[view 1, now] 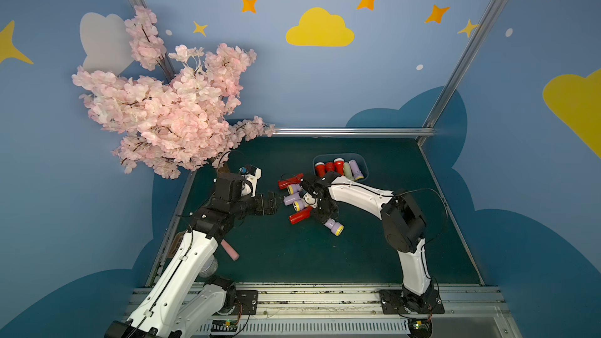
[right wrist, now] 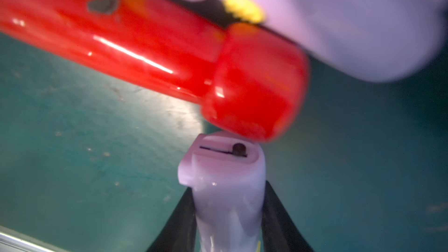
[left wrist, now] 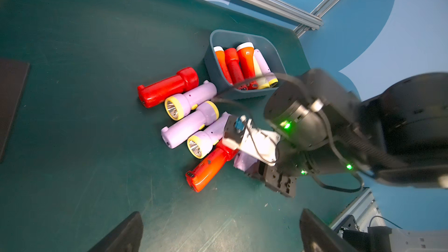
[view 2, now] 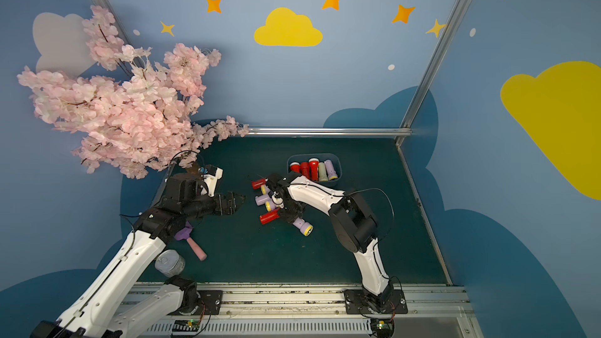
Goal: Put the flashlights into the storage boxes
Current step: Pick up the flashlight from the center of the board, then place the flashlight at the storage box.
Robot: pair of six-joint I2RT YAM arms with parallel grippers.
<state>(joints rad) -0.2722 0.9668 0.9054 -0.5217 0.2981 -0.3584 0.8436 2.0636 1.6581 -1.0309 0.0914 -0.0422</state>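
**Right gripper has a lilac flashlight, five sit in the box**

Here is the right gripper (right wrist: 229, 187), down low at the pile in the middle of the green surface (view 1: 292, 255), and its two black fingers (right wrist: 184, 214) are clamped on the body of a lilac flashlight (right wrist: 225, 175). The wrist view is tight and blurry, but the grip is plain: a finger on each side, tail cap pointing towards the camera, right up against the head of a red flashlight (right wrist: 257, 88). In both top views the yellow-ringed head (view 1: 336, 228) pokes out from under the gripper on the near side. Whether it is clear of the surface, I cannot tell.

Beside it lies the rest of the heap: another red one (left wrist: 167, 87) at the far end and three lilac flashlights (left wrist: 191, 124) packed side by side between the reds.

The storage box (left wrist: 211, 66) stands just behind the pile, towards the back rail. Five flashlights (view 1: 338, 167) lie in it in a row: three red, one cream, one lilac.

The left gripper (left wrist: 220, 213) hovers on the other side of the pile, jaws spread wide, holding nothing.

Near the left arm lie a purple scoop (view 2: 195, 248) and a tin can (view 2: 169, 263)
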